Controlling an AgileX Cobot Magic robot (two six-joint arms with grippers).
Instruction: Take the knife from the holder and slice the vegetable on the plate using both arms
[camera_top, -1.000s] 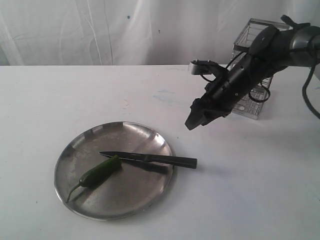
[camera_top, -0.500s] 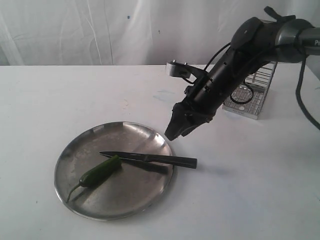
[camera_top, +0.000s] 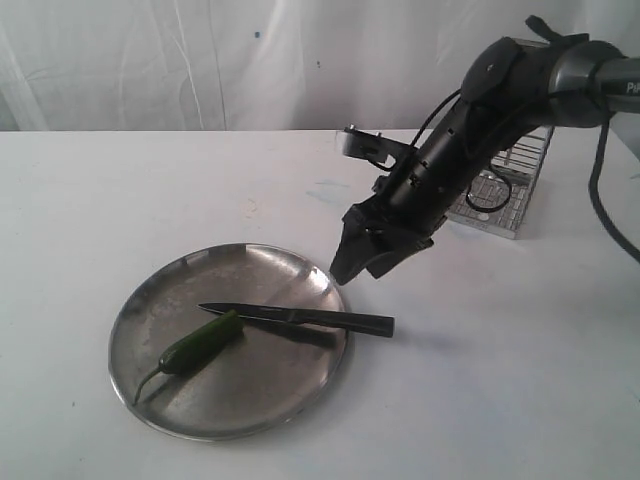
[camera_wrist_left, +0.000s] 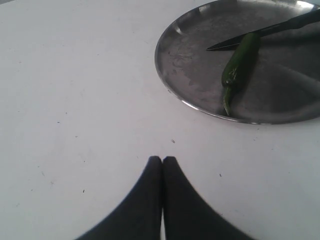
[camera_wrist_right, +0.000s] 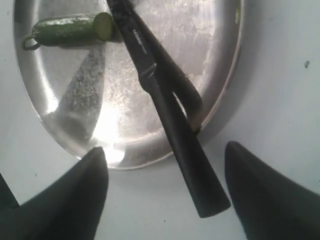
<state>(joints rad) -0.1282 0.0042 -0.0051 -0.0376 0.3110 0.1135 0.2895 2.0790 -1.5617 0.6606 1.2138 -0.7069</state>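
**Desk:** Exterior view first. Where was everything?

**Arm:** My right gripper (camera_top: 352, 268) hung above the far rim of the steel plate (camera_top: 140, 318), fingers spread wide and holding nothing. The black knife (camera_top: 300, 318) lay across that plate, blade tip reaching past the green chilli's cut end, handle jutting over the rim onto the white table (camera_top: 500, 400). The wire holder (camera_top: 505, 185) stood behind my arm, well apart from the plate.

**Desk:** Which step was that?

**Arm:** As I judged it, the knife was out of the holder and I was lining up to take its handle. The next move called for lowering my open fingers astride that handle, then closing.

**Desk:** What did the wrist cameras add?

**Arm:** My right wrist view showed the handle lying between my fingertips (camera_wrist_right: 80, 185) and the chilli's flat cut end beside the blade. My left wrist view showed my left gripper (camera_wrist_left: 162, 160) pressed shut, empty, over bare table near the plate; that gripper was out of the exterior shot.
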